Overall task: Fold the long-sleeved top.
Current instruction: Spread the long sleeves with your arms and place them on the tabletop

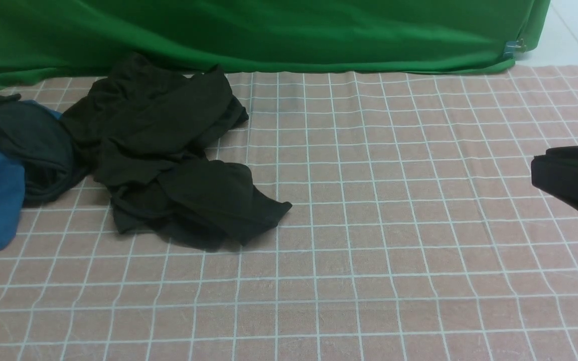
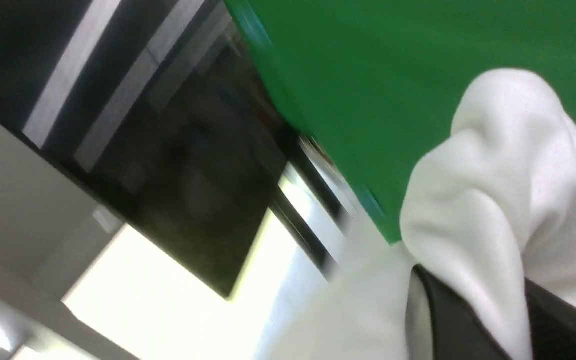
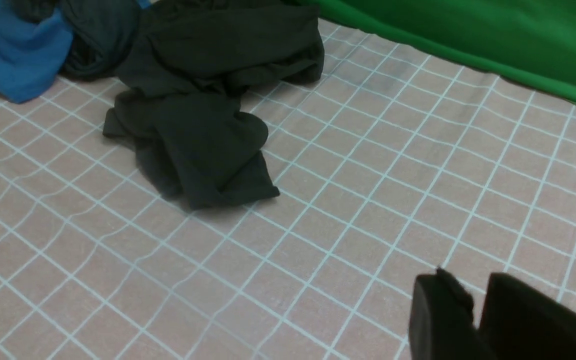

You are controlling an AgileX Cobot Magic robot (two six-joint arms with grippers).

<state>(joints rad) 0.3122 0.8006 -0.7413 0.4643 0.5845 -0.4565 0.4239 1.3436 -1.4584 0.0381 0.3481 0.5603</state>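
The fold had not begun: the top [image 1: 168, 150] lay crumpled in a heap at the far left of the surface [image 1: 394, 225], just before the green backdrop [image 1: 269, 35] and touching a dark, blue-edged cloth [image 1: 33, 145] on its left. No sleeve, hem or neck could be picked out of the folds. My right end effector [image 3: 479, 300] hung well above the surface at the right side, well apart from the top, its fingers only slightly apart with nothing between them. My left end effector [image 2: 518, 310] was out of the front view; its own camera looked upward past the backdrop and showed it clamped on a white cloth [image 2: 493, 175], which bulged above the fingers. I judged this the clearing stage ahead of spreading. The next move called for setting the white cloth aside, then taking the top by an outer edge, drawing it to the bare middle of the surface and laying it flat. I could read no brand or writing; no neck label showed, and a pale mark on my right arm was too small to make out.
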